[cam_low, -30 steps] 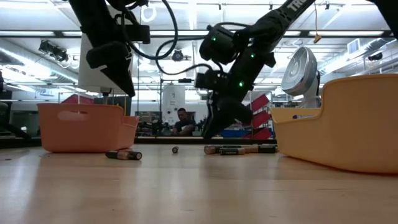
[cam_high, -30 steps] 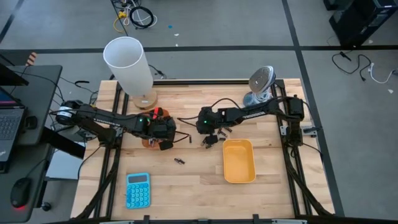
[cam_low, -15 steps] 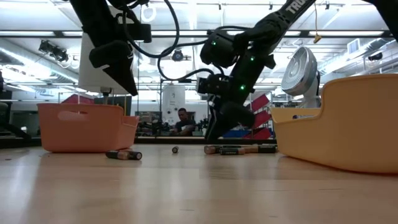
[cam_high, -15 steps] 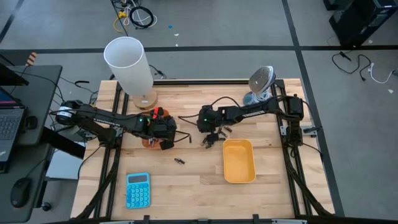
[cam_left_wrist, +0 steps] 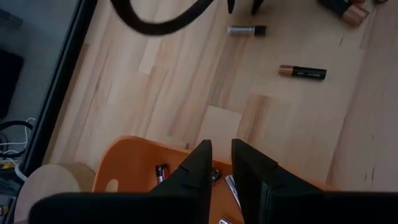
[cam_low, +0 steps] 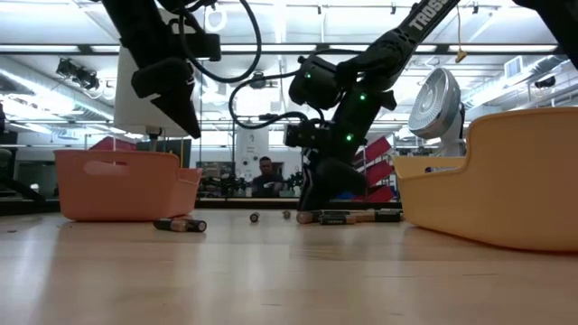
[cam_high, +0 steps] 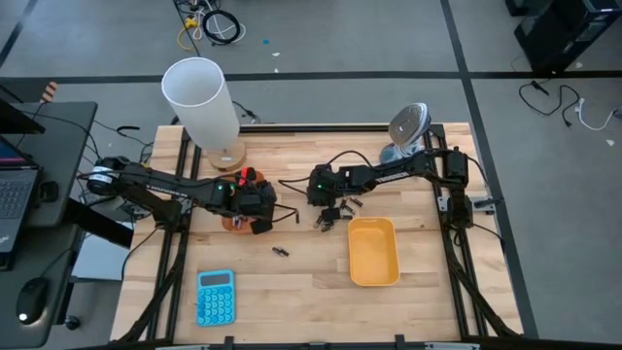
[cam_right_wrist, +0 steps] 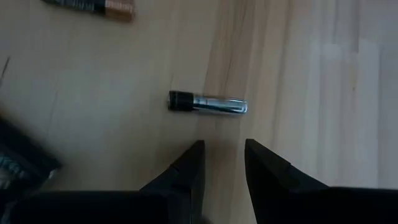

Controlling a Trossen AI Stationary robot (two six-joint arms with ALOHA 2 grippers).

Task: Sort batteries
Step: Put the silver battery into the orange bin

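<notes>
Small batteries lie loose on the wooden table: a cluster (cam_high: 338, 210) near the middle, one (cam_high: 292, 216) to its left and two (cam_high: 280, 252) nearer the front. My right gripper (cam_high: 328, 200) hangs open low over the cluster; a silvery battery (cam_right_wrist: 208, 104) lies flat just ahead of its fingertips (cam_right_wrist: 224, 152), untouched. My left gripper (cam_left_wrist: 221, 152) is open a narrow gap and empty above the orange tray (cam_left_wrist: 124, 168), which holds several batteries (cam_left_wrist: 163, 172). A silvery battery (cam_left_wrist: 247, 29) and a dark one (cam_left_wrist: 302, 73) lie beyond the tray.
A yellow tray (cam_high: 373, 250) stands at the right front. A blue calculator (cam_high: 215, 297) lies at the left front. A tall white cylinder (cam_high: 201, 99) and a small fan (cam_high: 406, 128) stand along the far edge. Loose batteries lie between the trays.
My right gripper has shifted slightly toward the table's left and far side over the battery cluster. In the low view a small battery now shows beside it. My left arm has kept still.
</notes>
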